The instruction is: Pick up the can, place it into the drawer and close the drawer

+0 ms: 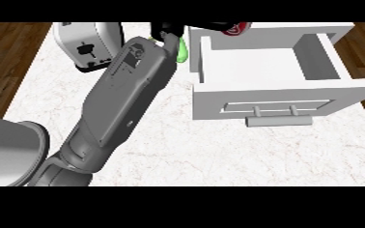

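You see one hand at the far edge, fingers curled on the red can | can sits over the far left corner of the open drawer | green thing just left of drawer | toaster far left

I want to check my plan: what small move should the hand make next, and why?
Probably carry the can a little right and back toward the body over the open drawer, then lower it. The left hand holds it at the drawer's back rim, not yet above the hollow.
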